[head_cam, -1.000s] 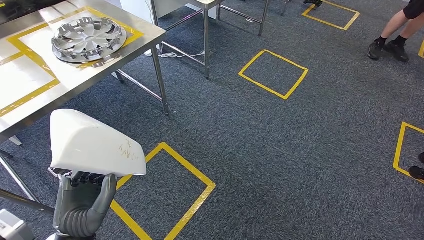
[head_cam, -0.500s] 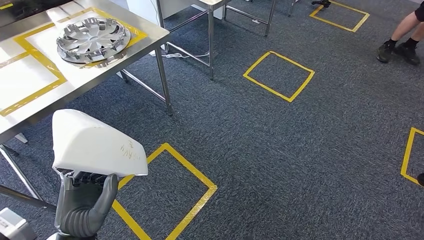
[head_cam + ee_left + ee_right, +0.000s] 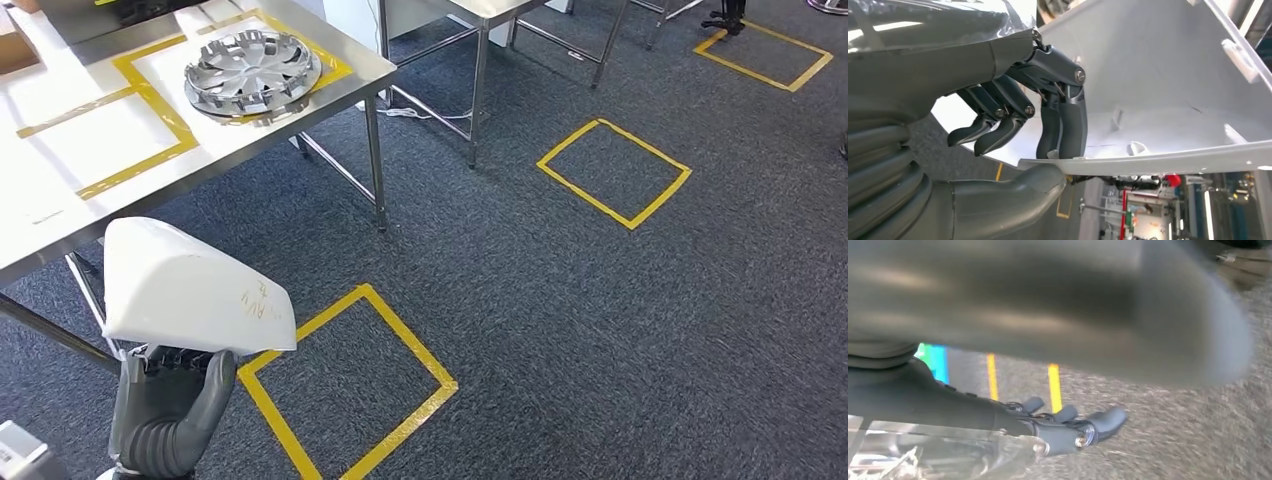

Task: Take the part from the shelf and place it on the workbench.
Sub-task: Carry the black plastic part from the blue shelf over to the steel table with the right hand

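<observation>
Our left robot hand [image 3: 165,405] grips the white moulded part [image 3: 185,290] by its lower edge, thumb under and fingers [image 3: 1063,125] inside the shell, holding it above the carpet just before the steel worktop [image 3: 60,200]. On that worktop lies a silver hubcap [image 3: 252,75]. Our right robot hand [image 3: 1068,427] hangs over the carpet, fingers spread, holding nothing.

One white part [image 3: 190,290]. One shiny wheel cover [image 3: 252,75] near the tabletop's [image 3: 60,190] right edge. Two robot hands: left hand [image 3: 165,410], right hand [image 3: 1068,427]. Three yellow tape squares on the floor [image 3: 620,330], maybe more past the picture's edge.
</observation>
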Robot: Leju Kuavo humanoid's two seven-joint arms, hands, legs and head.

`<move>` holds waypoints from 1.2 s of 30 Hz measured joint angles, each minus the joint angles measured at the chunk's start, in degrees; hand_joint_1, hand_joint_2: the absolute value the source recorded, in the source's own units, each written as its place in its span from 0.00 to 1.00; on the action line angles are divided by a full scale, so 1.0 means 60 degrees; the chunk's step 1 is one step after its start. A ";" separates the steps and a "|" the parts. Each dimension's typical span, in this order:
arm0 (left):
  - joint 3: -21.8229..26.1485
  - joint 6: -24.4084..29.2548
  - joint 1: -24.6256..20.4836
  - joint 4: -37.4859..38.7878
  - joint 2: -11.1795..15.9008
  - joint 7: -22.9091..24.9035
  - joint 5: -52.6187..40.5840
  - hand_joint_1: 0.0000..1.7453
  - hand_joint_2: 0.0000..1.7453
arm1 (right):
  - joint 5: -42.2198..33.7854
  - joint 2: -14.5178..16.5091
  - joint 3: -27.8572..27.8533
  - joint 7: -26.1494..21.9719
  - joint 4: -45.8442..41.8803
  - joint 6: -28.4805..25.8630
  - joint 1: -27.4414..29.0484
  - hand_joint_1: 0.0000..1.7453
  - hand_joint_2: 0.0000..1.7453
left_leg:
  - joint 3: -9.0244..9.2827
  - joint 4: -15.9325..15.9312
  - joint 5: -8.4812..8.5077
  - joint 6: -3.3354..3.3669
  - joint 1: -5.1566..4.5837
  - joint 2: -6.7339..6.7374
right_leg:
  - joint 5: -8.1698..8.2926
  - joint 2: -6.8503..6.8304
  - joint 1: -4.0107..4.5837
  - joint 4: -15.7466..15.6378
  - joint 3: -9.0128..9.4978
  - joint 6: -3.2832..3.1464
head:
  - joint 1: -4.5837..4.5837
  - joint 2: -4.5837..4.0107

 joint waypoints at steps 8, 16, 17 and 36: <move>-0.0003 -0.0002 0.0001 -0.0018 -0.0001 -0.0004 -0.0001 1.00 1.00 | -0.0002 0.0031 0.0001 0.0004 0.0002 -0.0005 -0.0004 0.00 0.00 | 0.0041 -0.0200 0.0113 0.0253 0.0124 -0.0715 | -0.1161 0.0888 -0.0076 0.2267 -0.1038 0.0306 | 0.0080 0.0000; -0.0005 -0.0004 0.0003 -0.0016 -0.0001 0.0019 -0.0016 1.00 1.00 | -0.0004 0.0034 0.0000 0.0016 0.0017 -0.0045 0.0001 0.00 0.00 | 0.0124 -0.0092 -0.0071 0.0010 0.0121 -0.1143 | 0.0267 0.1151 -0.0066 0.0066 -0.0323 0.0136 | 0.0079 0.0000; -0.0005 -0.0005 0.0004 -0.0018 -0.0001 0.0023 -0.0020 1.00 1.00 | -0.0004 0.0038 0.0000 0.0018 0.0019 -0.0046 0.0000 0.00 0.00 | 0.0114 -0.0096 -0.0077 -0.0039 0.0134 -0.1165 | 0.0248 0.1123 -0.0065 0.0030 -0.0314 0.0076 | 0.0081 0.0000; -0.0010 -0.0056 -0.0087 -0.0047 0.0001 0.0030 -0.0028 1.00 1.00 | -0.0004 0.0052 0.0000 0.0022 0.0066 -0.0038 -0.0028 0.00 0.00 | -0.0031 -0.0086 0.0065 0.0157 0.0167 -0.0812 | -0.0384 0.0802 -0.0092 0.0648 -0.0393 0.0309 | 0.0024 0.0000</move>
